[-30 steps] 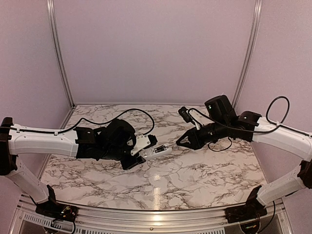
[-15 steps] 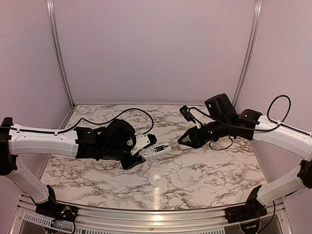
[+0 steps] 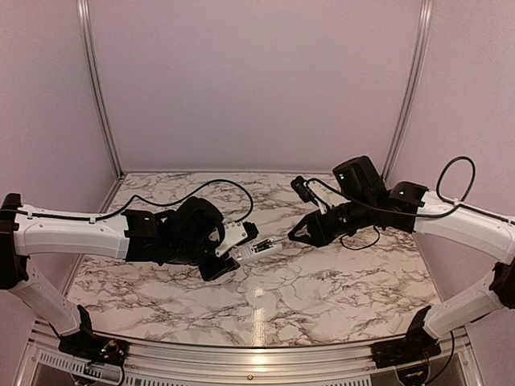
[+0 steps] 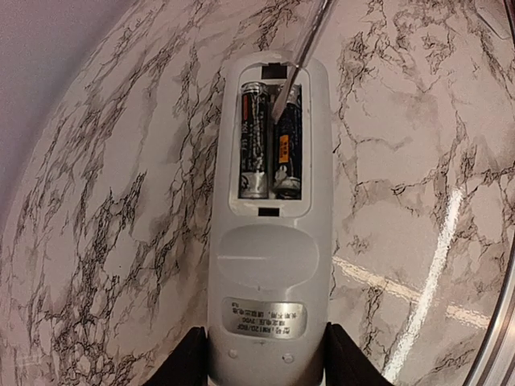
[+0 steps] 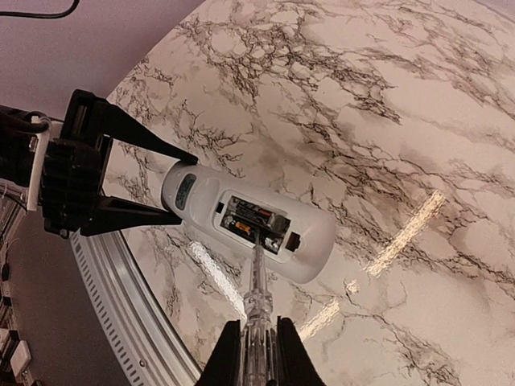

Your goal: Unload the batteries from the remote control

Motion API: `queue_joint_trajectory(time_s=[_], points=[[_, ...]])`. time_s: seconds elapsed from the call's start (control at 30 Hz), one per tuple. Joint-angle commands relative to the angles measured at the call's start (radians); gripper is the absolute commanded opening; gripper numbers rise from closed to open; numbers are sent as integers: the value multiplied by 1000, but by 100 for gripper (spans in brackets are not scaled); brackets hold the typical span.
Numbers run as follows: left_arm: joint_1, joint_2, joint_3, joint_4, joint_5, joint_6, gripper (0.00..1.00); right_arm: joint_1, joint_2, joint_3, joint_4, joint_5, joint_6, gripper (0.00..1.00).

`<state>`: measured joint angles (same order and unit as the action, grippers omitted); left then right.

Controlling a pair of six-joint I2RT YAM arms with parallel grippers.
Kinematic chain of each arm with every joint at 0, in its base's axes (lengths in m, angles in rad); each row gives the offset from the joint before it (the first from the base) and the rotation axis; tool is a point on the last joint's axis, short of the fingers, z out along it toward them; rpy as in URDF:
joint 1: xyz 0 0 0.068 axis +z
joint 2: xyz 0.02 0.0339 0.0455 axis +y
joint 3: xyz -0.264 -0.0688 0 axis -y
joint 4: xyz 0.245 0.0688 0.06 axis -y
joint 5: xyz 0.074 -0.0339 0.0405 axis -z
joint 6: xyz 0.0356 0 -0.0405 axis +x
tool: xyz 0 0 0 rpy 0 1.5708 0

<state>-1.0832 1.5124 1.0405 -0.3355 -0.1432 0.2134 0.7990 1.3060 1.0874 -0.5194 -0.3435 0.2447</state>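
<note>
Open bay on the remote control (image 4: 269,265), both batteries (image 4: 253,137) sitting in it

The left gripper (image 4: 268,363) pinches the remote by its label end, jaws partway open around its width, back side up, over the marble table (image 3: 322,297). The right gripper (image 5: 256,354) is clamped tight on a thin stick (image 5: 256,277) (its tip pokes into the bay at the far end of the right-hand cell).

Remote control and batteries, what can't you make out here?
- Remote control button side: faces away in both wrist views.
- Its label print: left wrist view, too small to read.
- Its near end: left wrist view, cut off by the bottom edge.
- Batteries: top view, too small to see in detail.
- Stick tip: whether it touches a battery, unclear in either wrist view.
</note>
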Motion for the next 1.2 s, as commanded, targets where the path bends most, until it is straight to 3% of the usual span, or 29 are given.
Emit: queue_joint_trajectory(time_s=[0.0,0.8,1.17], points=[[-7,-9,13,11,-12,-12,0,9,4,14,28,-9,25,0],[-7,-12,4,12,11,-49,0,38,62,16,38,-8,18,0],[-7,26,-24,42,53,-81,0,42,70,-63,68,-17,22,0]])
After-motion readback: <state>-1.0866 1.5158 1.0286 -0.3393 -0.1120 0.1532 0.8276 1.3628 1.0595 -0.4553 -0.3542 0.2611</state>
